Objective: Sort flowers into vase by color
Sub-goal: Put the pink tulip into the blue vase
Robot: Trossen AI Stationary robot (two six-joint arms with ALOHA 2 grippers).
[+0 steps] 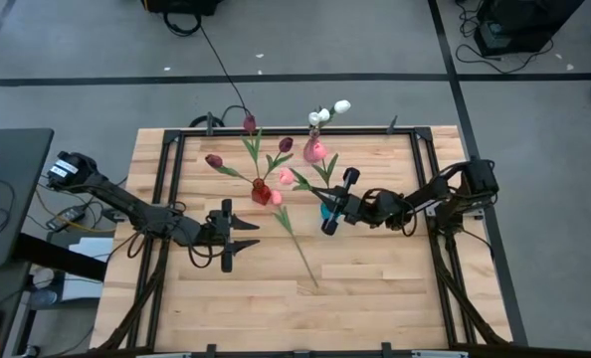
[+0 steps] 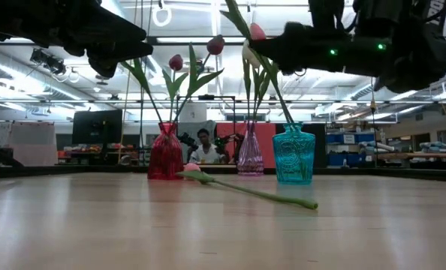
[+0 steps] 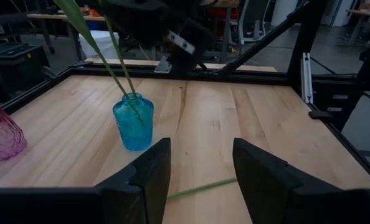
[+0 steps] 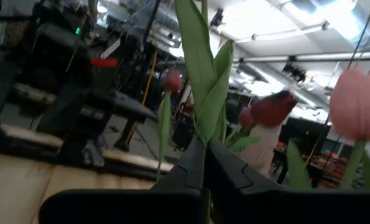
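The wooden counter (image 1: 375,288) carries three glass vases near its middle and far side. The red vase (image 1: 262,191) holds dark maroon tulips (image 1: 214,160). The pink vase (image 1: 314,151), at the far edge, holds white tulips (image 1: 341,105). The blue vase (image 3: 133,121) stands just beside the right hand, with green stems in it.

The right hand (image 1: 336,202) hovers over the blue vase, its fingers (image 4: 194,163) pressed together on the stem and leaves of a pink tulip (image 1: 287,176), whose lower end appears to reach into the vase (the low view is too crowded there to be sure).

The left hand (image 1: 232,235) hangs above the counter toward the near-left, well apart from the vases, its fingers (image 3: 144,180) partly open with nothing between them.

One more pink tulip, the loose flower (image 2: 242,189), lies flat on the counter between the two hands, its head close to the red vase and its long stem running toward the near edge.
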